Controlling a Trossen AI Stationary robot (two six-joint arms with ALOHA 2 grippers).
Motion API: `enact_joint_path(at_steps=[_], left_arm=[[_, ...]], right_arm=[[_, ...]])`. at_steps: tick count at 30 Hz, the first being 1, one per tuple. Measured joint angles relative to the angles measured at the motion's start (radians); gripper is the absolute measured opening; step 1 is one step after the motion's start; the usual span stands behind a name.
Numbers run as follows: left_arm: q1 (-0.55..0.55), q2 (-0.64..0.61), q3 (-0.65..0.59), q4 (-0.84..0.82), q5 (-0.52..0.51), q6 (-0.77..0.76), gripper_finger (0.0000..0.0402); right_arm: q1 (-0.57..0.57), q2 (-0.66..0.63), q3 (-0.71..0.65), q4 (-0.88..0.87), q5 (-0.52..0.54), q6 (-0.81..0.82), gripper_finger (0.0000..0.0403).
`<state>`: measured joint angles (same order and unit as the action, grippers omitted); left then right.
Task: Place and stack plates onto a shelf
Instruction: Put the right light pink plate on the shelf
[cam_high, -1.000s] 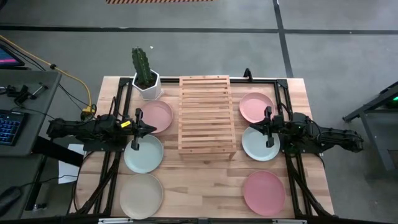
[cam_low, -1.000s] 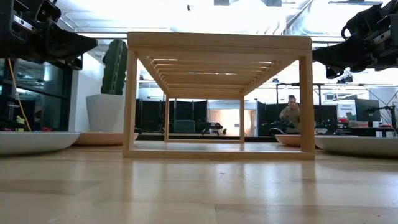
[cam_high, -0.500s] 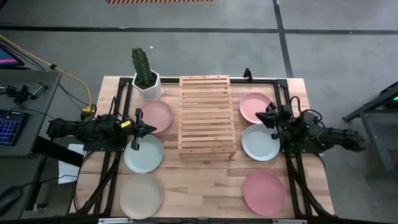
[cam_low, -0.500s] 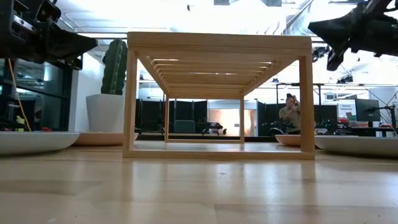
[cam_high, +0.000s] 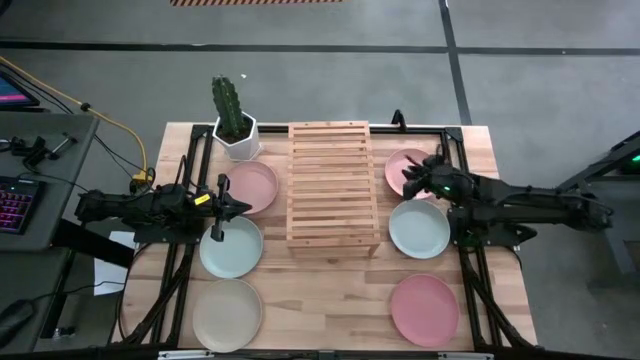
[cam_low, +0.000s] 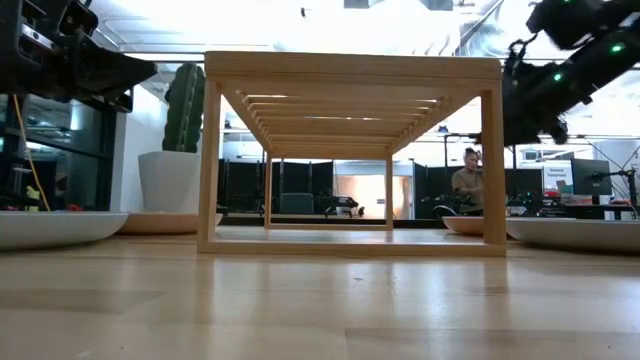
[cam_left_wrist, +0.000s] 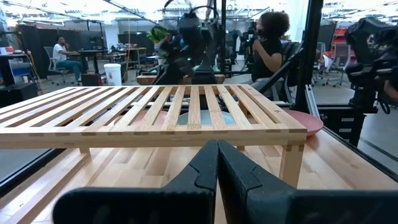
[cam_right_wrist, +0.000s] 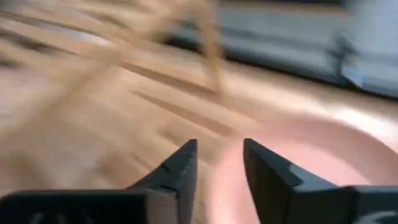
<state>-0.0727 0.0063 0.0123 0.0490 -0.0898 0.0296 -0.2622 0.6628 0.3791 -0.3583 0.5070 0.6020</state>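
The light-wood slatted shelf (cam_high: 332, 185) stands mid-table with nothing on it. To its left a pink plate (cam_high: 250, 187), a mint plate (cam_high: 230, 246) and a beige plate (cam_high: 227, 314) lie flat on the table. On the shelf's right lie a pink plate (cam_high: 418, 165), a mint plate (cam_high: 419, 229) and another pink plate (cam_high: 424, 309). My right gripper (cam_right_wrist: 219, 155) is open and tipped down over the far right pink plate (cam_right_wrist: 311, 162), above its shelf-side rim and clear of it. My left gripper (cam_left_wrist: 217, 158) is shut and empty, hovering between the left pink and mint plates, pointing at the shelf (cam_left_wrist: 155, 112).
A white pot with a cactus (cam_high: 233, 125) stands at the shelf's far left corner. Black frame rails (cam_high: 470, 290) run along both table sides. A person (cam_low: 468, 185) sits in the room beyond the table.
My right gripper has swung from over the right mint plate toward the table's far edge. It has tipped downward over the far pink plate, and its fingers now stand apart. The plates and my left arm have kept still.
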Motion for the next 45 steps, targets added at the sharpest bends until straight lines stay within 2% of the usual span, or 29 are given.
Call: enact_joint_path(at_steps=[6,12,24,32,35,40,45], left_arm=[[0.000,0.000,0.000,0.000,0.000,0.000,0.0000],[0.000,0.000,0.000,0.000,0.000,0.000,0.0000],[0.000,0.000,0.000,0.000,0.000,0.000,0.0000],[0.000,0.000,0.000,0.000,0.000,0.000,0.0000],[0.000,0.000,0.000,0.000,0.000,0.000,0.0000],[0.000,0.000,0.000,0.000,0.000,0.000,0.0000],[0.000,0.000,0.000,0.000,0.000,0.000,0.0000]], right_arm=[[-0.083,0.151,0.097,-0.353,0.007,0.336,0.0169],[-0.098,0.210,0.067,-0.498,0.007,0.541,0.0171],[-0.097,0.290,-0.014,-0.498,0.072,0.795,0.0172],[-0.097,0.328,-0.093,-0.300,0.087,0.833,0.0172],[-0.097,0.333,-0.123,-0.279,0.087,0.842,0.0170],[-0.098,0.331,-0.148,-0.284,0.107,0.883,0.0133],[-0.097,0.331,-0.148,-0.257,0.162,0.882,0.0041]])
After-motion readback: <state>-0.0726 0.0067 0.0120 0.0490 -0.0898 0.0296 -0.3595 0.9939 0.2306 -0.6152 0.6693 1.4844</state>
